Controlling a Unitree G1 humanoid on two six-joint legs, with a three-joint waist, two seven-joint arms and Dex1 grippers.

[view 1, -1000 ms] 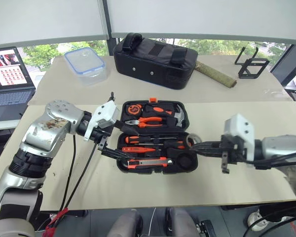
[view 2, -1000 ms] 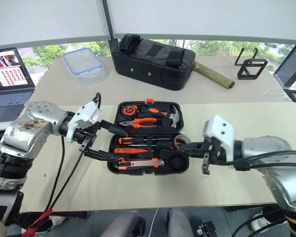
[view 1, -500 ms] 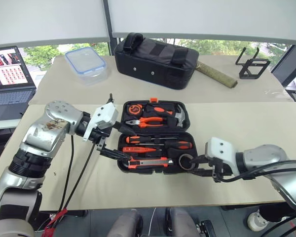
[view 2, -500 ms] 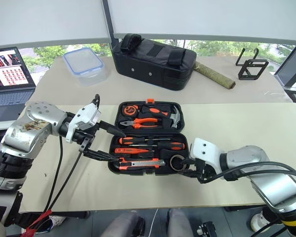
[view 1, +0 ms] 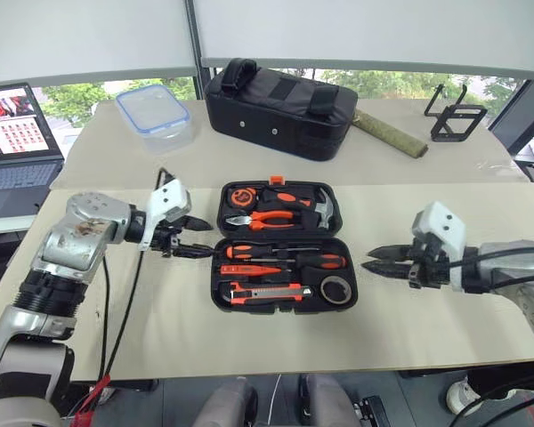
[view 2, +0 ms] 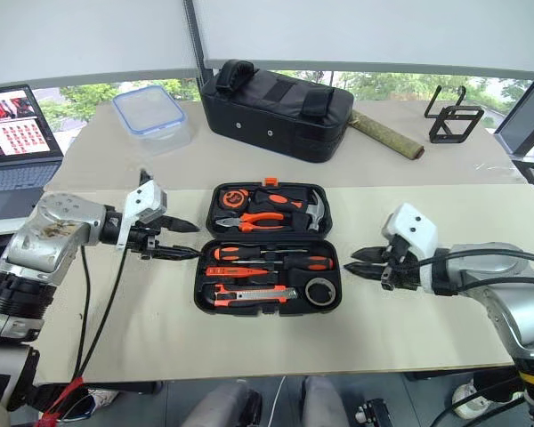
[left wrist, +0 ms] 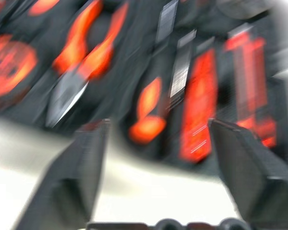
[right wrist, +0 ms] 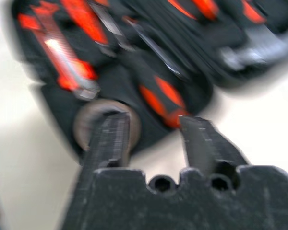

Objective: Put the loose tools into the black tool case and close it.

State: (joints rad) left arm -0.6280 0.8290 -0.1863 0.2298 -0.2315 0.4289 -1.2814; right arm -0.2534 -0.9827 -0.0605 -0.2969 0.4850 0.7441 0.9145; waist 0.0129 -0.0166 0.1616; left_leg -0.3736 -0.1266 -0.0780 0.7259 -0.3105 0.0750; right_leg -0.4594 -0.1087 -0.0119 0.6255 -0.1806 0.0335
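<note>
The left gripper (view 1: 198, 239) hangs just off the left edge of the open tool case (view 1: 283, 248), its fingers parted and empty. The right gripper (view 1: 374, 259) sits right of the case, fingers slightly apart, grasping nothing. On the surface (view 1: 427, 320), the case's near half holds the screwdrivers (view 1: 280, 260), knife (view 1: 265, 293) and tape roll (view 1: 338, 289). The right wrist view brings the tape roll close.
</note>
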